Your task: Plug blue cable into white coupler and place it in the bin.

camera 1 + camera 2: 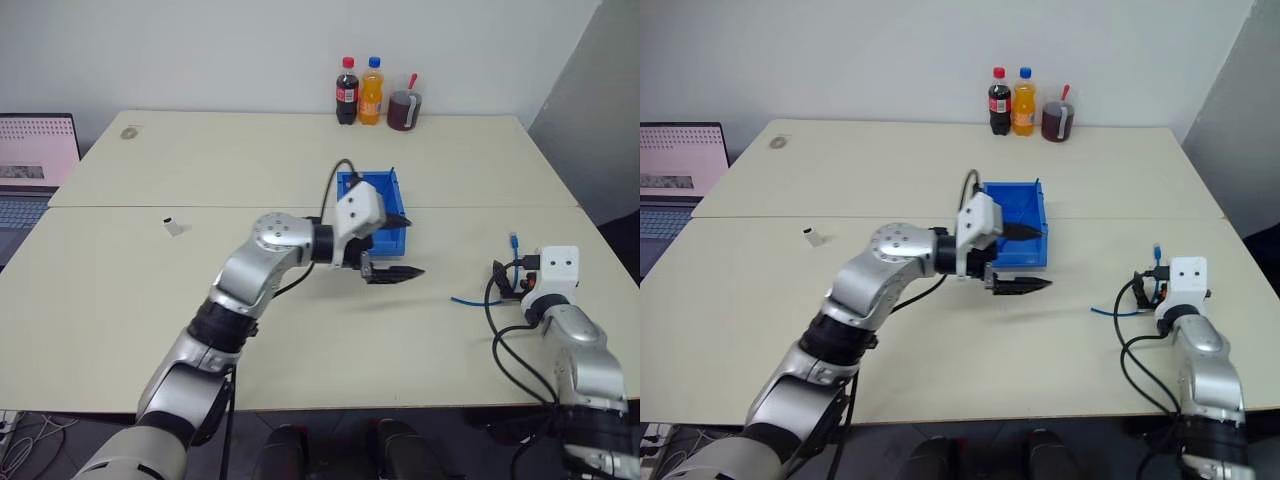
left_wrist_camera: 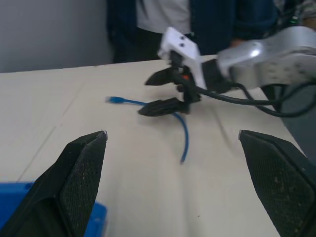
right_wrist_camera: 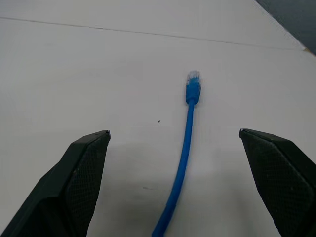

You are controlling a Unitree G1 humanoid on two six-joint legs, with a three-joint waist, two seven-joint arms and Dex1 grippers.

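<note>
the cable (image 3: pixel 183 148) lay on the desk (image 1: pixel 150 300) straight ahead of the right claw (image 3: pixel 173 197), lengthwise between its spread fingers, plug away. the left claw (image 1: pixel 392 245), also spread, was farther off by the bin (image 1: pixel 385 190).

Two pale beige tables (image 1: pixel 300 160) butted together, seam running side to side. Plain white wall (image 1: pixel 250 50) behind the far edge; grey panel (image 1: pixel 600 110) at the far right corner. Laptop (image 1: pixel 30 165) open off the left edge.
</note>
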